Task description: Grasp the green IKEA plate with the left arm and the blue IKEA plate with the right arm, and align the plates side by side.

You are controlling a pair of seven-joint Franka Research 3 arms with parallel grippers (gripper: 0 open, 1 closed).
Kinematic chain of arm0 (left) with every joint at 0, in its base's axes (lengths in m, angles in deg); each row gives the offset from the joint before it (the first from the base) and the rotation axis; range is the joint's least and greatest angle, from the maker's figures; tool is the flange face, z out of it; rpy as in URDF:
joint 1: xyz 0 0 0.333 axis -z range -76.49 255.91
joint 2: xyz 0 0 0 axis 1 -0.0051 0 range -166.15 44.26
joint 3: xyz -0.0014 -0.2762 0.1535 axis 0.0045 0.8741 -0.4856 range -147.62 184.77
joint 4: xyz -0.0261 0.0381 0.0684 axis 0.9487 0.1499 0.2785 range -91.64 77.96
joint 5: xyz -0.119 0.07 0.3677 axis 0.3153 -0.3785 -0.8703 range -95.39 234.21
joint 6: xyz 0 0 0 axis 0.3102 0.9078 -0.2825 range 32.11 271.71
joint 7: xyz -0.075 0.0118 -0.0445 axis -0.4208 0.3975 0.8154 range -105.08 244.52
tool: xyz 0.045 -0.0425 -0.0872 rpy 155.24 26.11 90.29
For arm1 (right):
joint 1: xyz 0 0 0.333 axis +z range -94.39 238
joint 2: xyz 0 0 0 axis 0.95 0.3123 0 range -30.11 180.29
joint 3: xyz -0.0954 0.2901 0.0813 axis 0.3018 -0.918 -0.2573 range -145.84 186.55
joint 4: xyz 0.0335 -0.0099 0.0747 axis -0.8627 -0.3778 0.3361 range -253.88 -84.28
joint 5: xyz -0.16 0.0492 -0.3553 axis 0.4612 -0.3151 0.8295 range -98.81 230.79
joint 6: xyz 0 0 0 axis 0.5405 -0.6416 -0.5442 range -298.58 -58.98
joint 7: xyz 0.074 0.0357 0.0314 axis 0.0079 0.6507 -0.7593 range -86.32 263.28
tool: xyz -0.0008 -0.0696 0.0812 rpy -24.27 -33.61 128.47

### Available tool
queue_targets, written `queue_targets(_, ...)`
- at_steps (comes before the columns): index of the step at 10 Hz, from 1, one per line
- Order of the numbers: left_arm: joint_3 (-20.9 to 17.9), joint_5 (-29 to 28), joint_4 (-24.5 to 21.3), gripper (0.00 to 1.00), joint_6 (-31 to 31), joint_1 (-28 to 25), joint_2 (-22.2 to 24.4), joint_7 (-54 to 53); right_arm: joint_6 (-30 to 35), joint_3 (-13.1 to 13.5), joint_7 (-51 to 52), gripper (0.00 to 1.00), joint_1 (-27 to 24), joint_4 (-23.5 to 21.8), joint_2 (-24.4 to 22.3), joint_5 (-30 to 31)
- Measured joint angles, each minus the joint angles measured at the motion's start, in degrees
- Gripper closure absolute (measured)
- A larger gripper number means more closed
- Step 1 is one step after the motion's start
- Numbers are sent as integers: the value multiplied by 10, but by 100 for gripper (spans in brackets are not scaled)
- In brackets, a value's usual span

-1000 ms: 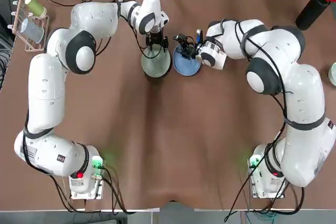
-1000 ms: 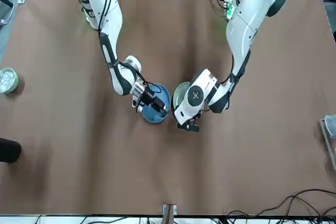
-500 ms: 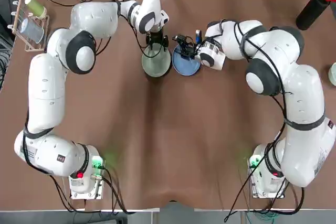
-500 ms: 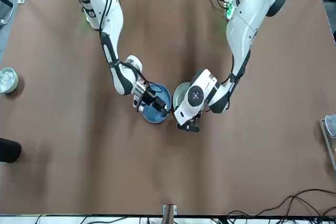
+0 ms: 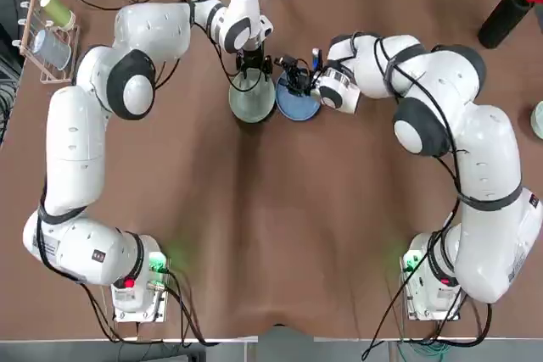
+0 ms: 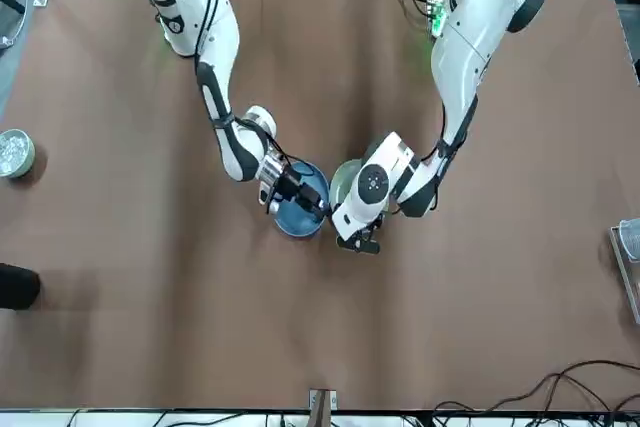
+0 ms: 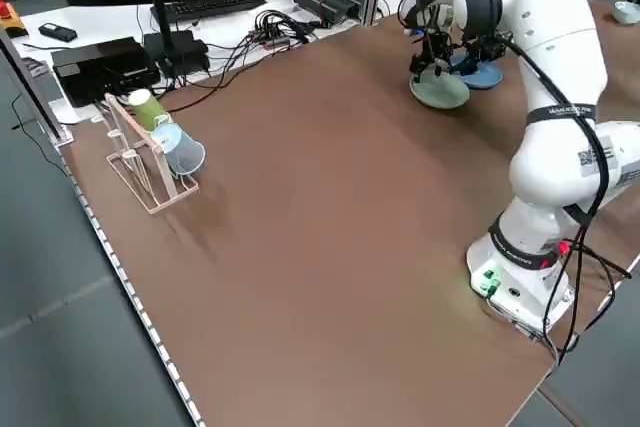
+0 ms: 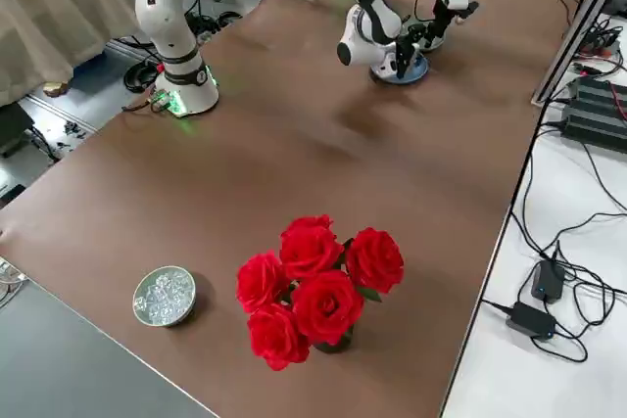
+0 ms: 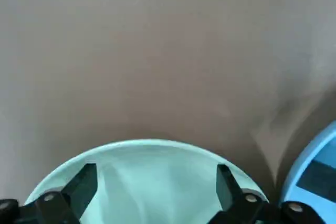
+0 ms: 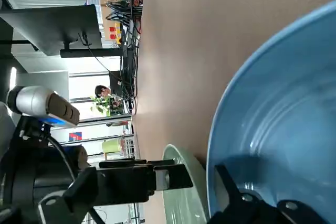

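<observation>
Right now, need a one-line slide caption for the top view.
Left tool on the green plate and right tool on the blue plate, plates side by side on the brown table.

Left arm: reached far forward, wrist pointing straight down
Left claw: fingers spread wide
Right arm: stretched forward, wrist bent inward
Right claw: low, whether clamped unclear

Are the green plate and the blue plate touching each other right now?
Cannot tell. In the top view the green plate and blue plate sit rim to rim, but no view shows contact or a gap plainly.
</observation>
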State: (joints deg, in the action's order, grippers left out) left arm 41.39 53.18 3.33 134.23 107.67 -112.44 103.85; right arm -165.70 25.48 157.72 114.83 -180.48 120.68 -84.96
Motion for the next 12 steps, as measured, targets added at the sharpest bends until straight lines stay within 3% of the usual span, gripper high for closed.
queue_targets(4, 0, 0, 2, 0, 0, 0, -2, 0, -25, 0, -3, 1, 1, 9, 0, 0)
queue_targets(12, -11, 0, 6, 0, 6, 1, -7, 0, -200, 0, -25, 0, 8, 54, -12, 0)
